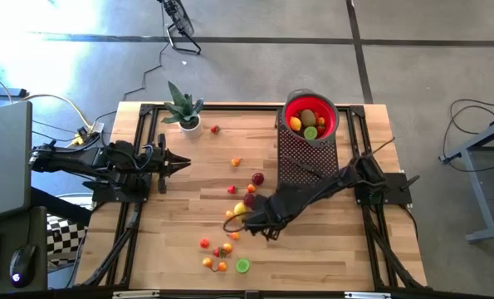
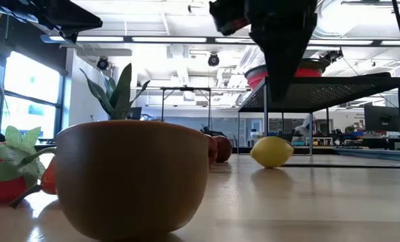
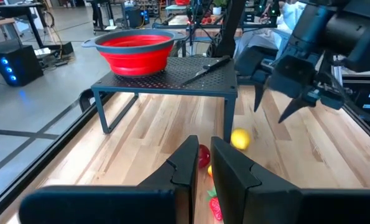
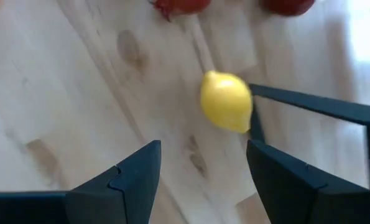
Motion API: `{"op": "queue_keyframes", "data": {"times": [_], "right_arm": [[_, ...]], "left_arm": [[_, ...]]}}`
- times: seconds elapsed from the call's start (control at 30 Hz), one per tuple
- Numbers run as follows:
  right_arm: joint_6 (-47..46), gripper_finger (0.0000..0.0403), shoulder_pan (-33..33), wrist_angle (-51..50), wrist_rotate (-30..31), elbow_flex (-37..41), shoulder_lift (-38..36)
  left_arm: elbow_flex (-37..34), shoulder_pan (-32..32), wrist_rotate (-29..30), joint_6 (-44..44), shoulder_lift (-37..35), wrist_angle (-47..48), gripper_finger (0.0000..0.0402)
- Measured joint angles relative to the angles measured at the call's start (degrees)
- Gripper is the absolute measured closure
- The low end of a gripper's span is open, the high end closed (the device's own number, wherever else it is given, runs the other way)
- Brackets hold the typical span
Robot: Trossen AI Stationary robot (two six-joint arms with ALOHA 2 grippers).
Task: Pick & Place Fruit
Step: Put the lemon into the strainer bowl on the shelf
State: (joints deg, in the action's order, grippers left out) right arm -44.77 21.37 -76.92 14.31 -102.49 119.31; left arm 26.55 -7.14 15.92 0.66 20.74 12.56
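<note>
Several small toy fruits lie loose on the wooden table: a yellow lemon, red ones beside it, and a cluster near the front edge. More fruit sits in the red bowl, which stands on a black perforated stand. My right gripper hangs open above the table, pointing steeply down. The lemon rests on the wood just past its fingertips, untouched. My left gripper waits shut at the table's left side, level and holding nothing.
A potted spiky plant stands at the far left of the table. A knife lies on the stand next to the bowl. A large rounded orange-brown object and a strawberry fill the low view's foreground.
</note>
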Motion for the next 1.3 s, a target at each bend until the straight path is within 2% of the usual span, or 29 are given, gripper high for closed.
{"op": "queue_keyframes", "data": {"times": [0.13,0.33,0.67,0.9,1.03,1.3], "right_arm": [[-1.1,0.0172,2.0,-0.2,3.6,0.4,0.0],[-3.4,0.0172,3.0,0.9,3.7,0.4,0.0],[1.3,0.0172,3.1,3.4,-1.3,0.4,0.0],[-2.0,0.0176,5.4,3.5,-0.8,0.4,0.0],[-5.3,0.0218,6.4,3.5,1.0,0.4,0.0],[-8.3,0.0373,7.1,3.4,4.0,0.4,0.0]], "left_arm": [[0.0,0.0,0.0,0.0,0.0,0.0,0.0365],[0.0,0.0,0.0,-0.1,0.0,0.0,0.0365],[0.0,0.0,-1.6,-0.1,0.0,0.0,0.0365],[0.0,0.0,-2.9,-0.2,0.0,0.0,0.0365],[0.0,0.0,-2.9,-0.4,0.0,0.0,0.0365],[0.0,0.0,-3.0,-0.2,0.0,0.0,0.0365]]}}
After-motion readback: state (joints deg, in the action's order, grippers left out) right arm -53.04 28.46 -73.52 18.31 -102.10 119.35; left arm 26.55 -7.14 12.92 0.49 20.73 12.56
